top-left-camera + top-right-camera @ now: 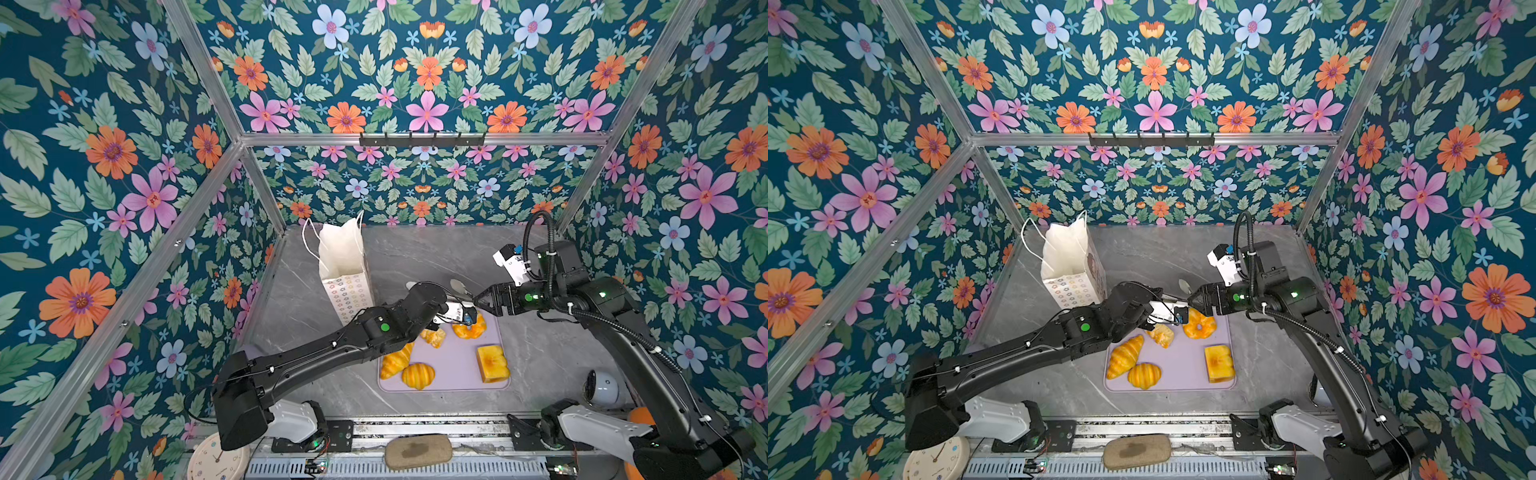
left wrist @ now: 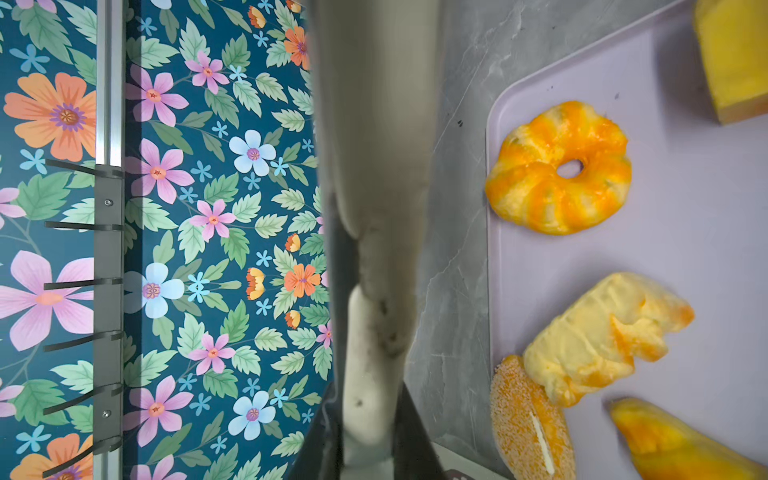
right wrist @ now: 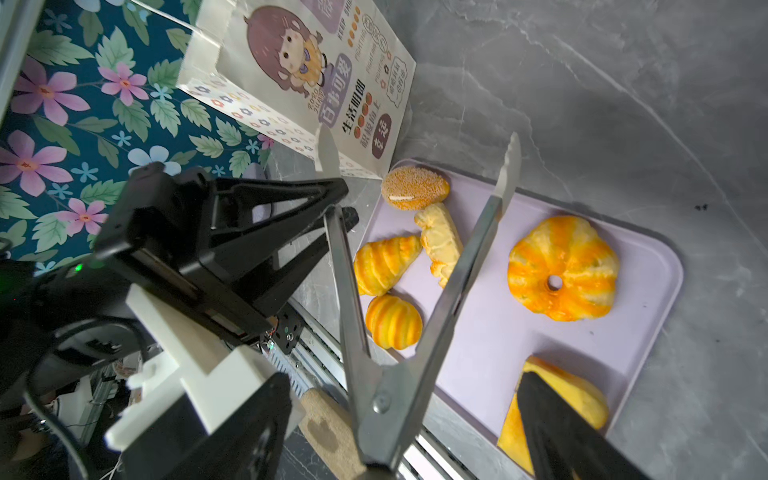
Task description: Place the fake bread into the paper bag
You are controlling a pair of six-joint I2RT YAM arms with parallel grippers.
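No fake bread [image 3: 563, 268] in the paper bag [image 1: 345, 257]: all six lie beyond the jaws. Left gripper [image 3: 348, 203] jaws pinch tongs [image 3: 467, 262]; right gripper [image 3: 403, 374] jaws gape round them.

Golden-orange striped ring bun [image 3: 563, 268], lilac tray [image 3: 623, 345], grey marbled table [image 3: 623, 104], white flower-printed paper bag [image 1: 347, 297], silver tongs [image 3: 461, 266], teal floral walls [image 1: 104, 166].
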